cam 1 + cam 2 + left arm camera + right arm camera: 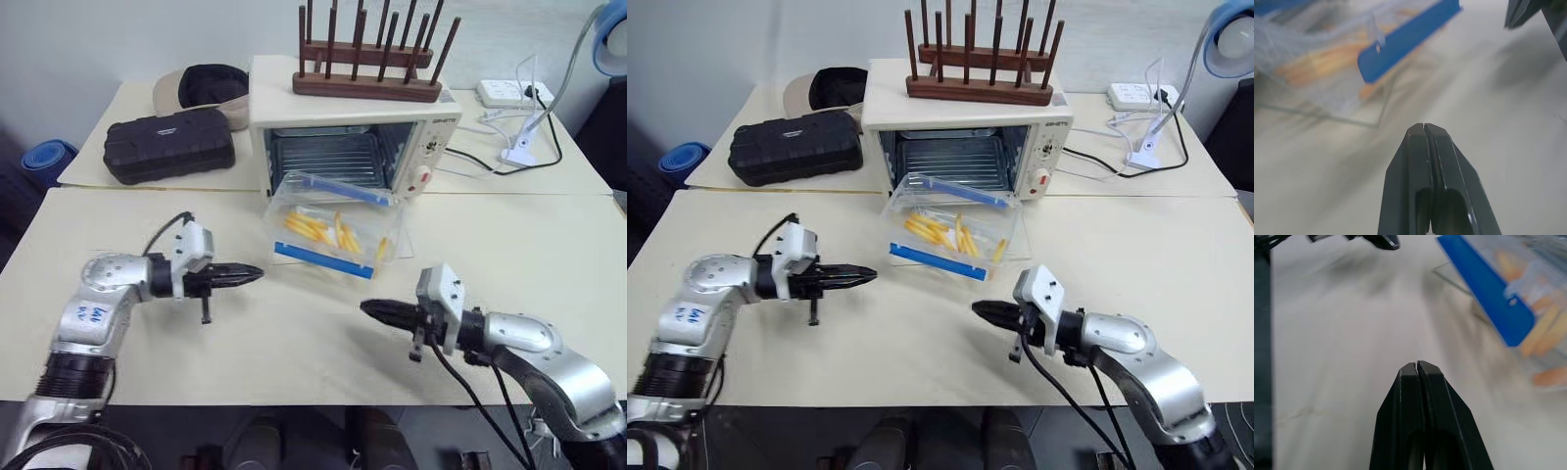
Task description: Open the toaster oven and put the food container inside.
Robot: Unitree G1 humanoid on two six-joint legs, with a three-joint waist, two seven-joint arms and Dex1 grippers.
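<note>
Cream-topped, the desk (549,245) carried the toaster oven (353,127) toward its far edge, door already down, a wooden peg rack (367,59) on its roof. Resting tilted on the lowered glass door, the food container (333,230) sat half out of the mouth. Both the left gripper (253,273) and right gripper (370,309) hovered near the front edge, fingers pressed together, empty. Left so, the container might slide off, or block the door from closing.

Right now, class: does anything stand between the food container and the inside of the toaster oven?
Nothing visible does. The food container rests on the lowered glass door, its far end at the toaster oven mouth, and the wire rack behind it is bare.
</note>
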